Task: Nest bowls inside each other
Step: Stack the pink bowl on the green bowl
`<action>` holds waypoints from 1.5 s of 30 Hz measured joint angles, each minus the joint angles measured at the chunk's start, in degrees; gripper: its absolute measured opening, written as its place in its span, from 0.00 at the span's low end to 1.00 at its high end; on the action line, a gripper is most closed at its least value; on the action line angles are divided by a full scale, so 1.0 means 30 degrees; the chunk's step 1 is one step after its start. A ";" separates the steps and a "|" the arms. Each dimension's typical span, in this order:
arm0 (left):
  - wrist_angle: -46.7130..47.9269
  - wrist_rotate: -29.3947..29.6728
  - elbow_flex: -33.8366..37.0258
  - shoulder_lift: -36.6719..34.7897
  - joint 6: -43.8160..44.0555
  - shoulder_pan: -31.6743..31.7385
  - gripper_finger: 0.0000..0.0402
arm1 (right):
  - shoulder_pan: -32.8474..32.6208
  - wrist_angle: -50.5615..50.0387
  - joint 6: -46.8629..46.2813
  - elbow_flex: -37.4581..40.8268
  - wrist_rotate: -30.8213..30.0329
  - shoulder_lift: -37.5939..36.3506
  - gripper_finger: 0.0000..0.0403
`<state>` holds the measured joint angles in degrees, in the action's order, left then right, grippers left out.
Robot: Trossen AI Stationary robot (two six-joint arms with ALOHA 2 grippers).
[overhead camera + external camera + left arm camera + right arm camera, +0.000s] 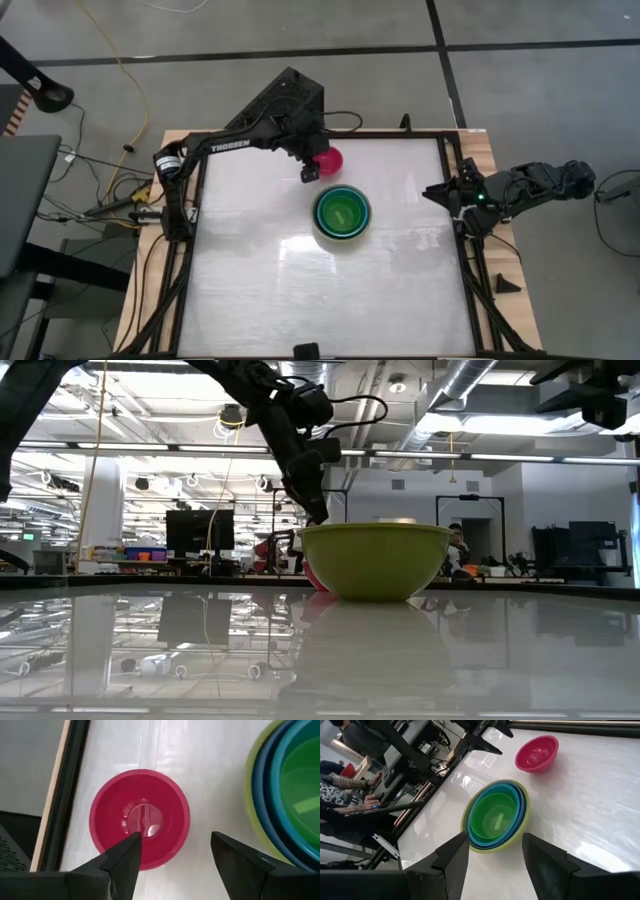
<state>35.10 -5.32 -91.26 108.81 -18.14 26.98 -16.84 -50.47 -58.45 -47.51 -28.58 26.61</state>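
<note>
Four bowls already sit nested as one stack [342,213] near the table's [320,300] middle: olive-green outermost, then teal, light blue and bright green. Only the magenta-pink bowl [329,160] is left, standing upright on the table just beside the stack. The left gripper [175,850] hangs directly over the pink bowl's rim with fingers spread and empty; the right gripper [492,852], also open, waits well apart from the stack at the table's edge.

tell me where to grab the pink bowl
Take the pink bowl by its thin rim from straight above, one finger inside the wall and one outside. It sits upright, mouth up, clear of the nested stack, with the open left gripper above it.
</note>
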 joint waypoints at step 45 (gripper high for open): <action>-0.1672 -0.2192 0.0044 -0.0882 0.3806 0.0131 0.00 | -0.0736 0.0972 -0.0191 0.0000 0.0007 0.0525 0.54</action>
<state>30.09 -11.90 -91.13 106.17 -6.72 27.38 -19.05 -47.55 -59.02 -47.51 -28.56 28.18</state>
